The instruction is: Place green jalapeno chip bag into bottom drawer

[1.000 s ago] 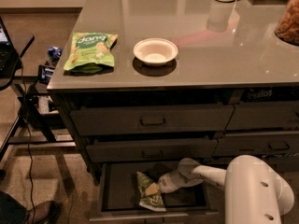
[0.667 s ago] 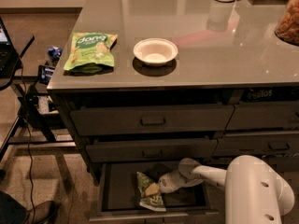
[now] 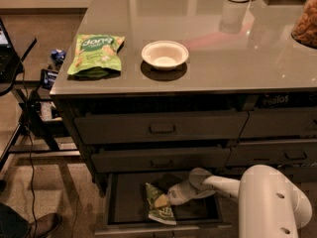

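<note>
A robot's gripper (image 3: 171, 197), at the end of a smooth white arm (image 3: 270, 202), reaches into the open bottom drawer (image 3: 115, 202) and meets the upper right edge of a crumpled green foil chip bag (image 3: 159, 209). Whether its grip is open or closed cannot be told. The bag lies on the dark drawer floor near the front lip, with bare floor to its left and right. Above, two closed grey drawer fronts carry bar handles. The glossy grey table (image 3: 223, 68) holds a flat light-green pouch (image 3: 96, 53) and a round white bowl (image 3: 165, 55), set apart. The floor is speckled and pale.
</note>
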`<state>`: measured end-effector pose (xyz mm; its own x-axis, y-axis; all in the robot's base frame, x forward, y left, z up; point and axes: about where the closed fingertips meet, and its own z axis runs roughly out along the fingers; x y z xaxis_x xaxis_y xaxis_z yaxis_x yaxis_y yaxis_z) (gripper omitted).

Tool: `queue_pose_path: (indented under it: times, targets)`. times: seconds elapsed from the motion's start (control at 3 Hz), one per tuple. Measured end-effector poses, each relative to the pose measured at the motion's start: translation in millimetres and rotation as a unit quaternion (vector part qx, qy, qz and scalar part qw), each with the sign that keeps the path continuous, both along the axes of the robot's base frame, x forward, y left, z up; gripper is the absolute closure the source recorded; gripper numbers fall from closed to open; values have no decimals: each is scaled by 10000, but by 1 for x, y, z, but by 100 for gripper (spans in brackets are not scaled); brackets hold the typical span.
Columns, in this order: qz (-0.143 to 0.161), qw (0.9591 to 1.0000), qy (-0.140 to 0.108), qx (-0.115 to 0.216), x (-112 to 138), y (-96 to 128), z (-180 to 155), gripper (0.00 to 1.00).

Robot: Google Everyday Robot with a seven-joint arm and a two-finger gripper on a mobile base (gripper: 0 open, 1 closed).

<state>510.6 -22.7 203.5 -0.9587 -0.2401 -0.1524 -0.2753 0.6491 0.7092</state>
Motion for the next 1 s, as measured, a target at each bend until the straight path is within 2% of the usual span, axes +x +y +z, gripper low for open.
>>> queue_pose_path:
  times: [0.33, 0.67, 1.0]
  targets:
    - [0, 10000, 0, 0, 0, 0, 0, 11]
    - [1, 10000, 1, 1, 0, 0, 0, 0]
    - [1, 10000, 1, 1, 0, 0, 0, 0]
